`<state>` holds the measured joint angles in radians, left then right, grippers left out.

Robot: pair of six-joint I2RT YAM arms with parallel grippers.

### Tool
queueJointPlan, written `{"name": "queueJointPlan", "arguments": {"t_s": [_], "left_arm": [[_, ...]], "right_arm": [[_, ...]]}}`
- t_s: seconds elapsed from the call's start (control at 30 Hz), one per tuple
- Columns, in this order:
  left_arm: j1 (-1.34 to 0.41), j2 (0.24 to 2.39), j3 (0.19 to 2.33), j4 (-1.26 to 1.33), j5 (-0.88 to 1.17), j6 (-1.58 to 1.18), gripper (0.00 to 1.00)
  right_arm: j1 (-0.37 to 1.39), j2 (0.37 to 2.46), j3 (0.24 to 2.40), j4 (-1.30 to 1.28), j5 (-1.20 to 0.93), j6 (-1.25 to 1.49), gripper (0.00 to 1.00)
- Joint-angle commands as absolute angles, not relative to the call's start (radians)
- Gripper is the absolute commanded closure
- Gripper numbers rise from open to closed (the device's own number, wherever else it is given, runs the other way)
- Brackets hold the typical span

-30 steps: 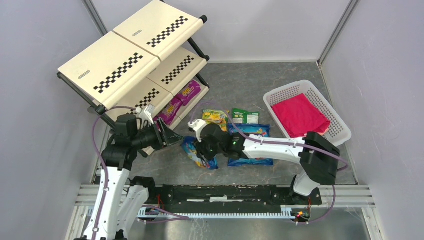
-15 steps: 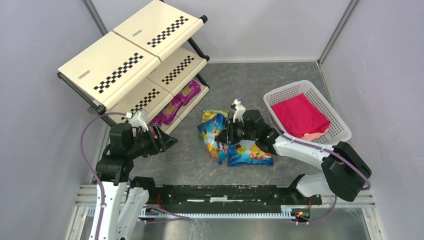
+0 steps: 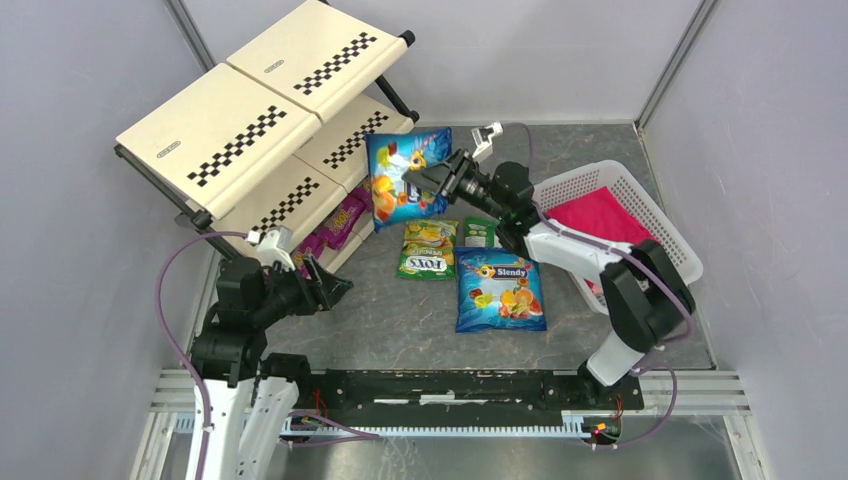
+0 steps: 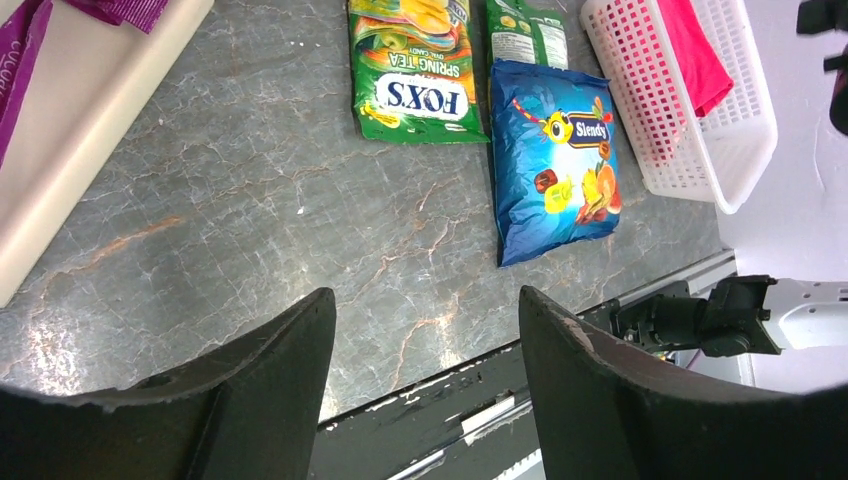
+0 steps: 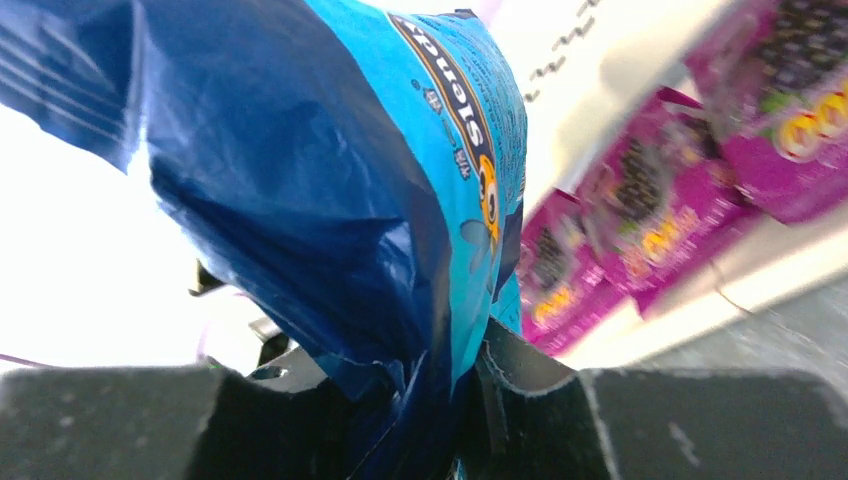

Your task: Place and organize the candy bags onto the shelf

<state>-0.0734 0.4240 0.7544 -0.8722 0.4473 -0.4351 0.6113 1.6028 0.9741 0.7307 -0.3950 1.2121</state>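
My right gripper (image 3: 440,181) is shut on the edge of a blue candy bag (image 3: 404,178) and holds it in the air beside the shelf (image 3: 260,120); the bag fills the right wrist view (image 5: 330,200). Magenta grape bags (image 3: 345,222) lie on the lowest tier, also in the right wrist view (image 5: 640,210). On the floor lie a second blue bag (image 3: 498,291), a green-yellow bag (image 3: 427,249) and a small green one (image 3: 480,232). My left gripper (image 3: 325,285) is open and empty, well above the floor by the shelf's front; its view shows the floor bags (image 4: 555,150).
A white lattice basket (image 3: 660,225) with a pink-red cloth (image 3: 600,228) stands at the right, also in the left wrist view (image 4: 700,110). Grey walls close in on both sides. A black rail (image 3: 450,385) runs along the near edge.
My right gripper has lifted the blue bag off the floor and carried it up and back toward the shelf. My left arm has drawn back slightly and stays open.
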Motion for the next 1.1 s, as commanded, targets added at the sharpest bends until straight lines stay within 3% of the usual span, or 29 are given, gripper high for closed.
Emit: {"name": "queueJointPlan", "arguments": {"t_s": [0.0, 0.4, 0.6, 0.77, 0.93, 1.07], "left_arm": [[-0.062, 0.420, 0.740, -0.831, 0.431, -0.389, 0.26], [-0.002, 0.449, 0.727, -0.830, 0.465, -0.373, 0.25], [-0.002, 0.454, 0.724, -0.830, 0.472, -0.371, 0.24], [0.029, 0.460, 0.724, -0.830, 0.475, -0.369, 0.24], [0.034, 0.460, 0.723, -0.829, 0.476, -0.367, 0.24], [0.035, 0.462, 0.721, -0.829, 0.475, -0.368, 0.24]], "right_arm": [[0.615, 1.693, 1.155, 1.057, -0.347, 1.430, 0.74], [0.638, 1.939, 1.450, 0.994, -0.095, 1.527, 0.73], [0.670, 2.132, 1.755, 0.872, 0.014, 1.480, 0.71], [0.683, 2.277, 1.993, 0.724, 0.064, 1.390, 0.63], [0.685, 2.217, 1.879, 0.680, 0.055, 1.299, 0.46], [0.685, 2.130, 1.858, 0.489, 0.004, 1.134, 0.30]]}}
